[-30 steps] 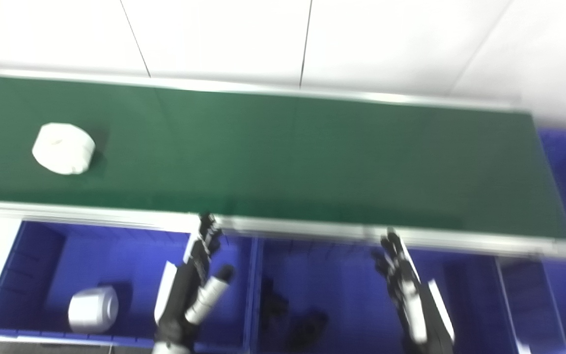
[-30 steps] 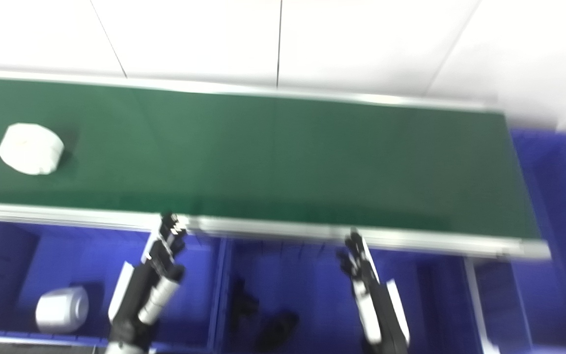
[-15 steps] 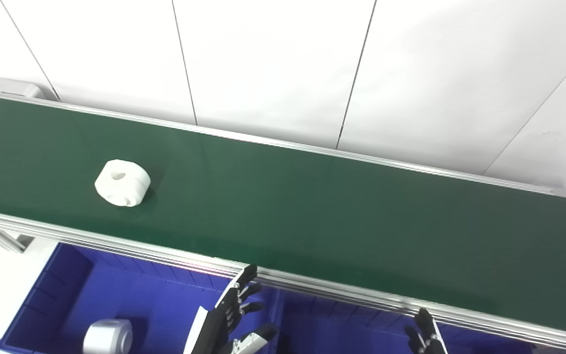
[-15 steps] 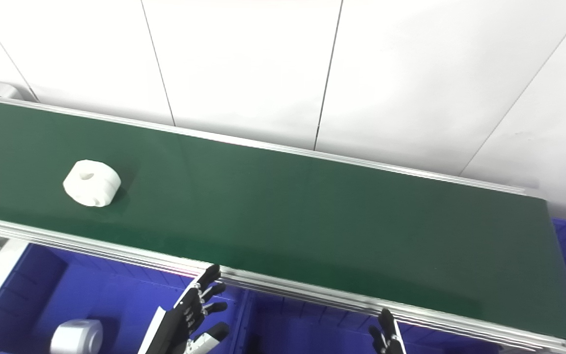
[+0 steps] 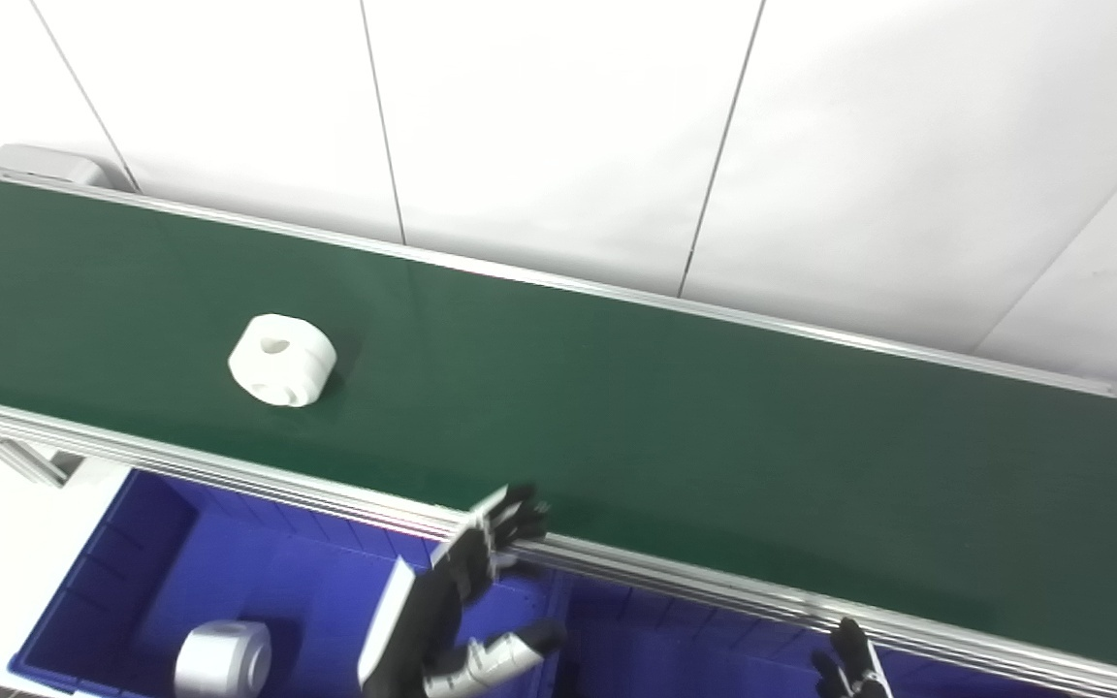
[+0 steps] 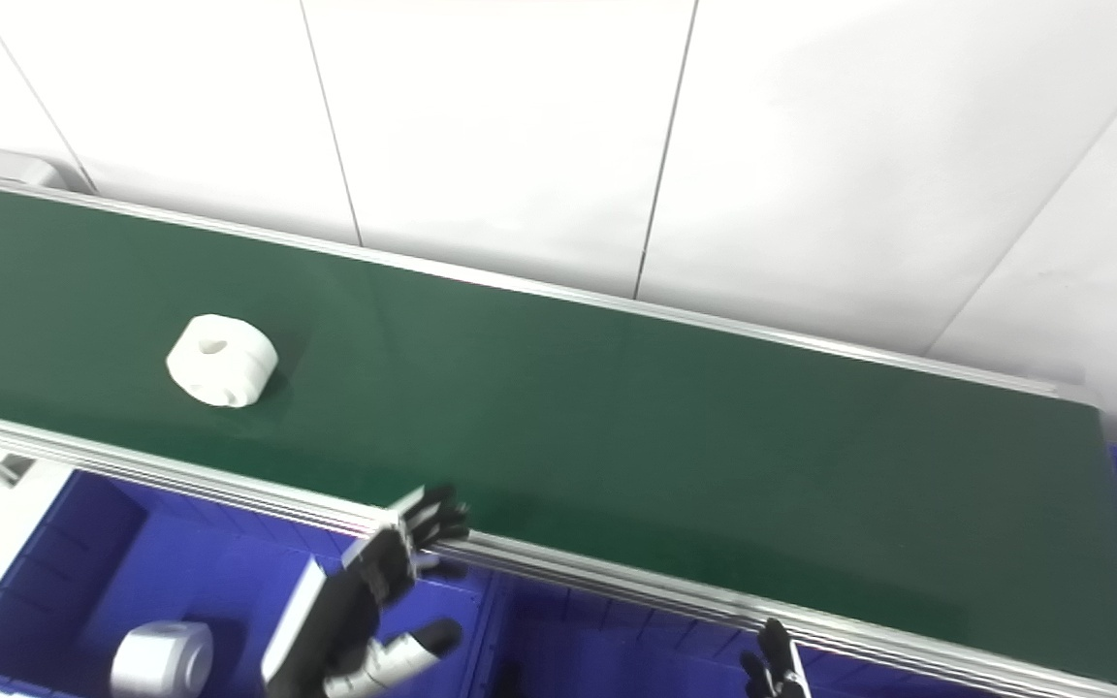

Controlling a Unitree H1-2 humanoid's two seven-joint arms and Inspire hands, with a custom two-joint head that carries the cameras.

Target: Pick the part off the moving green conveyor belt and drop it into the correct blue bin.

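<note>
The white part (image 5: 282,360) rides the green conveyor belt (image 5: 675,436), at 10 o'clock from the left hand (image 5: 466,591) and closer to it than 0.5 s ago. That hand has risen, fingers wide and holding nothing, its tips now reaching the belt's near rail above the blue bin (image 5: 146,572), where another white part (image 5: 223,659) lies. Only the right hand's (image 5: 849,659) fingertips show; I cannot tell its state. The pick looks imminent.
</note>
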